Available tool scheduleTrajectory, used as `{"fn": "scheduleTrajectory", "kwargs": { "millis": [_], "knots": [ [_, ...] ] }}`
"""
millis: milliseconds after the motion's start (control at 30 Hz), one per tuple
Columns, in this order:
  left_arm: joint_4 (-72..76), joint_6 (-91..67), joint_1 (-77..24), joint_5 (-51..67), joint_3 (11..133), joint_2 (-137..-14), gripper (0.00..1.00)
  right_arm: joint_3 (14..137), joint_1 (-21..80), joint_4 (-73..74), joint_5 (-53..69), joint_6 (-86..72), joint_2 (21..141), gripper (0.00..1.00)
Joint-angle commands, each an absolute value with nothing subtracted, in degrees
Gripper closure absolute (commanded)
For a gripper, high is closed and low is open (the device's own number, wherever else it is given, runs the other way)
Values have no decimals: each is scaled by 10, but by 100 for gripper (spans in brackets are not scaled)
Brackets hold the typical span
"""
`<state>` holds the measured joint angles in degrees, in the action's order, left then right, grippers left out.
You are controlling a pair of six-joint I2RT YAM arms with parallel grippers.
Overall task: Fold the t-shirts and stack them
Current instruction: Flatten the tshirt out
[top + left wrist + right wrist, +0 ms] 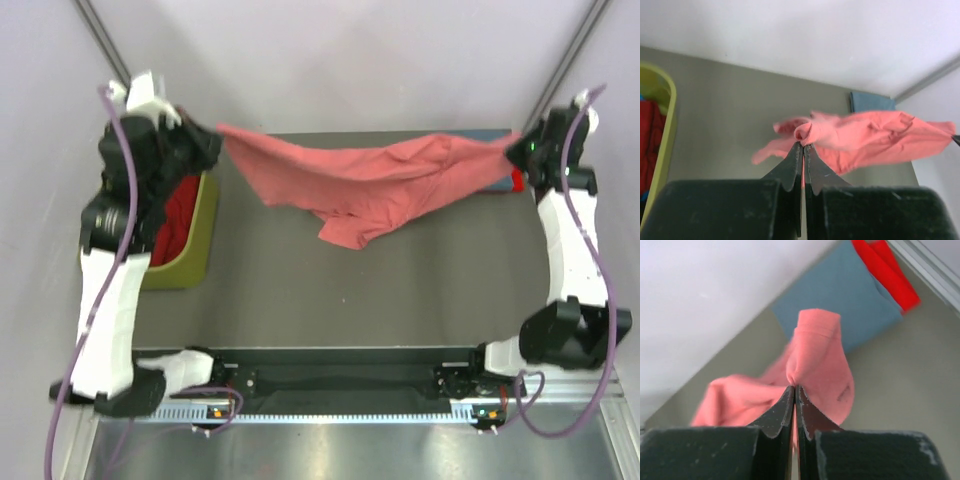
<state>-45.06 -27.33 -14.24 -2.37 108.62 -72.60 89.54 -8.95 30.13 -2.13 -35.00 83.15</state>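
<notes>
Item: salmon-pink t-shirt (370, 185), soft, light, limp cloth, strung in the air across the far side of the table (400, 300) from 10 o'clock to 2 o'clock, its middle sagging toward 6 o'clock. We find the left gripper (803, 147) clamped on a bunched edge at the 10 o'clock end. The right gripper (794, 390) is pinched on a hem fold at the 2 o'clock end, above the folded grey-blue t-shirt (840, 295) and red t-shirt (887, 270). We judge that it drapes and holds no shape of its own, so grips belong at hems or corners, span taut.

The right claw (794, 390) pinches the salmon-pink t-shirt (817, 365) above a grey-blue t-shirt (840, 295).
</notes>
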Motion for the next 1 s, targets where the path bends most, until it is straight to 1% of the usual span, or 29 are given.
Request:
{"fn": "scheduleTrajectory", "kwargs": {
  "millis": [0, 33, 67, 100, 133, 167, 200, 233, 267, 333, 400, 433, 467, 500, 633, 733, 767, 800, 833, 933, 967],
  "knots": [
    [-485, -279, -140, 15, 950, -619, 100, 737, -123, 359, -56, -362, 747, 100],
    [-476, -292, -140, 27, 900, -559, 100, 691, -133, 353, -55, -367, 731, 100],
    [-466, -300, -140, 55, 805, -529, 100, 648, -154, 341, -51, -378, 716, 98],
    [-447, -305, -140, 78, 760, -499, 100, 574, -166, 334, -47, -380, 695, 94],
    [-439, -319, -140, 96, 718, -444, 100, 547, -178, 331, -46, -371, 691, 85],
    [-436, -329, -140, 121, 649, -419, 100, 518, -198, 336, -49, -362, 687, 83],
    [-436, -341, -140, 130, 622, -398, 100, 514, -204, 337, -54, -351, 690, 81],
    [-432, -362, -140, 143, 596, -362, 100, 517, -204, 342, -73, -329, 693, 77],
    [-425, -371, -140, 173, 552, -346, 100, 533, -204, 353, -76, -320, 701, 72],
    [-422, -395, -140, 183, 519, -317, 100, 554, -193, 356, -60, -312, 712, 67],
    [-411, -408, -140, 191, 483, -305, 100, 589, -152, 354, -60, -318, 738, 61],
    [-411, -410, -140, 191, 474, -304, 100, 602, -131, 354, -73, -320, 750, 60],
    [-412, -410, -140, 192, 470, -304, 100, 628, -85, 355, -89, -323, 776, 59],
    [-413, -407, -140, 187, 468, -303, 100, 641, -63, 356, -113, -325, 790, 58],
    [-426, -389, -140, 155, 468, -299, 100, 705, 25, 362, -127, -373, 880, 57],
    [-426, -379, -140, 144, 468, -295, 100, 783, 96, 387, -191, -387, 968, 57],
    [-427, -379, -140, 143, 468, -294, 100, 834, 128, 393, -199, -388, 1016, 56],
    [-426, -380, -140, 142, 468, -290, 100, 859, 139, 394, -198, -388, 1038, 55],
    [-425, -381, -140, 142, 465, -287, 100, 903, 159, 377, -194, -387, 1059, 55],
    [-416, -392, -140, 148, 454, -279, 100, 952, 198, 329, -192, -376, 1123, 54],
    [-417, -395, -140, 154, 452, -278, 100, 987, 205, 310, -192, -377, 1154, 53]
  ]
}}
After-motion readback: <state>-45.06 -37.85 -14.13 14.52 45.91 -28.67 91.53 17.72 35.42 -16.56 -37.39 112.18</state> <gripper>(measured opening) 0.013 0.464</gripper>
